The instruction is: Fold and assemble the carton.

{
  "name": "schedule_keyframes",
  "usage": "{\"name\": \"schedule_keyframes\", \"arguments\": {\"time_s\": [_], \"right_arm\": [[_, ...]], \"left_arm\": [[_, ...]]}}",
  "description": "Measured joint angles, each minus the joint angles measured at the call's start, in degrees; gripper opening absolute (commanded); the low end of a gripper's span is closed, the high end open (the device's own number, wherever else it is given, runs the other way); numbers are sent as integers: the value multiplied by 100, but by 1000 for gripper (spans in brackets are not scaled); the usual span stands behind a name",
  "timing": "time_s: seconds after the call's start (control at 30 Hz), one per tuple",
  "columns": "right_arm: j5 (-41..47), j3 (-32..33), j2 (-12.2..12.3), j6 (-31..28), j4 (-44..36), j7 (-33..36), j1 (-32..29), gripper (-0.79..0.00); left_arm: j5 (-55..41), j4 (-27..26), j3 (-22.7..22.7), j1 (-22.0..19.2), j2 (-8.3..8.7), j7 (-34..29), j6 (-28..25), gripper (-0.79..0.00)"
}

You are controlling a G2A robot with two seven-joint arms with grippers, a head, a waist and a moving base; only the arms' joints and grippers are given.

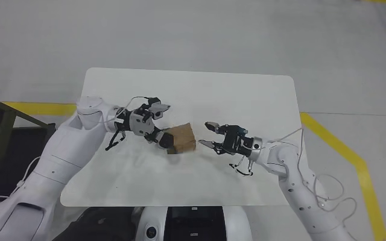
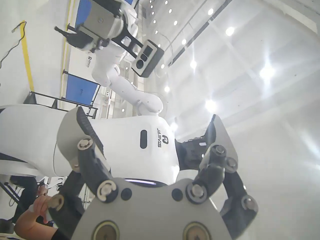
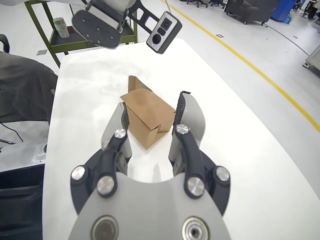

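Green rack point(image 3: 53, 39): stands on the floor past the table's left end; a pale cup point(image 3: 61, 27) with a green lid sits on its shelf, and the print on the cup is too small to read.
Table point(image 1: 241, 90): white, with rounded corners; it carries the carton.
Left gripper point(image 1: 160, 135): fingers spread wide with nothing between them, as its own wrist view point(image 2: 147, 116) shows. That wrist camera faces up at the ceiling lights. In the top view the gripper lies just beside the carton's left end. From the right wrist view it hangs above the table on the far side of the carton, apart from it.
Carton point(image 1: 182, 137): brown cardboard, already in box shape, lying on the table near the middle, between the two grippers and set at an angle to the table's edges. Its visible faces are plain brown.
Carton, far end: one flap point(image 3: 133, 83) stands up.
Carton, near end: the flaps point(image 3: 157, 131) are folded in, with a small notch where they meet.
Right gripper point(image 1: 206, 134): released, fingers apart and gripping nothing. It points at the carton's right end, close to it. In its own wrist view point(image 3: 153, 101) the carton point(image 3: 150, 116) shows between the two fingers.
Floor: pale, with a yellow line point(image 1: 338, 144) running past the table's right side.
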Motion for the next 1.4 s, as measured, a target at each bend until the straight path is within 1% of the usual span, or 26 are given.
{"name": "schedule_keyframes", "arguments": {"time_s": [0.1,0.13,0.17,0.23,0.27,0.47,0.63,0.73,1.03,1.23,1.4], "right_arm": [[-7,-14,5,84,29,3,-1,-422],[-6,-27,6,101,35,7,7,-406],[-7,-39,6,111,40,12,14,-311],[-12,-76,6,138,57,40,32,-31],[-13,-101,5,145,75,68,43,0],[-37,-437,-32,140,353,486,208,0],[-139,-716,-83,208,728,761,476,0],[-71,-895,-132,70,1106,795,765,0],[131,-1651,-374,-514,2339,659,1709,0],[117,-2146,-584,-680,3064,440,2249,0],[105,-2513,-765,-806,3519,239,2590,0]], "left_arm": [[16,19,-160,46,105,9,9,0],[15,21,-228,77,140,9,9,0],[6,23,-276,105,163,8,7,0],[25,42,-430,160,216,-9,-12,0],[38,54,-509,188,235,-20,-37,0],[89,157,-1007,455,331,153,-256,0],[23,206,-1249,672,369,197,-290,0],[-3,186,-1328,771,377,209,-298,0],[-71,54,-1472,971,373,327,-282,0],[-43,-45,-1529,1025,365,412,-229,0],[-35,-89,-1565,1055,357,437,-183,0]]}}
